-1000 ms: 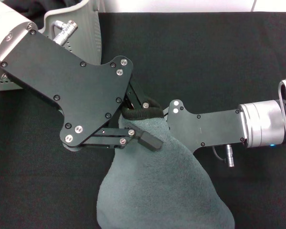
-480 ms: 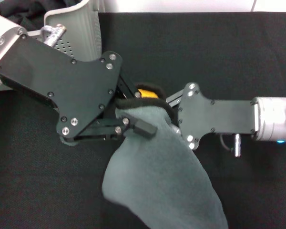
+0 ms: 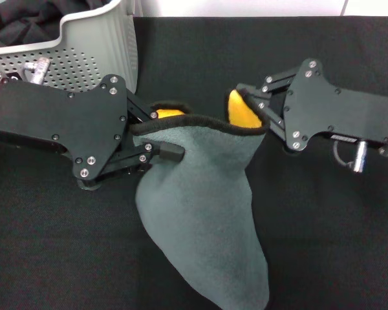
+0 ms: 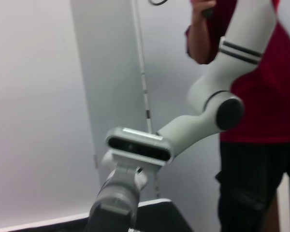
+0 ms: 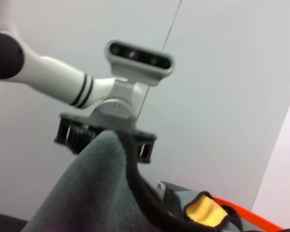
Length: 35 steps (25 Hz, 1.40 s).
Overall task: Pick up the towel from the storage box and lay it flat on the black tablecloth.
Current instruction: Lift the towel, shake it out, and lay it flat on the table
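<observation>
The towel (image 3: pixel 200 213) hangs in the air over the black tablecloth (image 3: pixel 323 245), held by its top edge. The left claw (image 3: pixel 160 132) pinches one top corner, and the right claw (image 3: pixel 249 113) pinches the other. The black edge stretches between them. The bottom tip seems to reach down near the cloth. The storage box (image 3: pixel 84 45) sits behind the left arm.

The towel (image 3: pixel 200 213) hangs over the black tablecloth (image 3: pixel 323 245), right of and nearer the robot than the storage box (image 3: pixel 71 51). The left gripper (image 3: pixel 156 132) pinches its top edge on the box side, the right gripper (image 3: pixel 246 110) apparently the far corner.
</observation>
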Tool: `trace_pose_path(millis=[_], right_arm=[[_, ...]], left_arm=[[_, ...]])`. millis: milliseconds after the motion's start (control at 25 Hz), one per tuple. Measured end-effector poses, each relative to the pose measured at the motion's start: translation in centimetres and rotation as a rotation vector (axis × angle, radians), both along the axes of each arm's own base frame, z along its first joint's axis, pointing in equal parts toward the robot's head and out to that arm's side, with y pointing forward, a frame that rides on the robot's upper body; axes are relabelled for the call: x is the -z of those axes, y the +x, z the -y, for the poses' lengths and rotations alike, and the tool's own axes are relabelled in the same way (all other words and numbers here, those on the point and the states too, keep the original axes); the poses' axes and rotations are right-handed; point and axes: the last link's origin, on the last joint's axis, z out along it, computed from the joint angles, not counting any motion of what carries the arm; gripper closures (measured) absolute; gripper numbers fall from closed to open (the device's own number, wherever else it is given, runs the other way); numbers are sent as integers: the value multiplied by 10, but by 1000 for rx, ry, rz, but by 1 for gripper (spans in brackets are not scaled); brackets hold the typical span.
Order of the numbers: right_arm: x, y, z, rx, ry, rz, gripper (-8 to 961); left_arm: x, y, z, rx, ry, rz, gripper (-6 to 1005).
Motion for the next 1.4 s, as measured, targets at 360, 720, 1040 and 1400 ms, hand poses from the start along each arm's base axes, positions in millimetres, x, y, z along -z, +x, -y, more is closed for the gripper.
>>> trace_pose_path(millis=[360,720,1040,1400], right_arm=[[-25,-9,8,1,64,-26,942],[-65,-35,13,-24,221,-72,943],[-101,-51,4,-3,256,-122,942],[-107,-63,0,-20,298,-97,943]], left_arm=[[9,-24,9,-54,116,76,964],[21,-33,14,-76,125,76,965],[31,-29,9,-109,142,90,965],[38,-26,0,-142,169,88,964]])
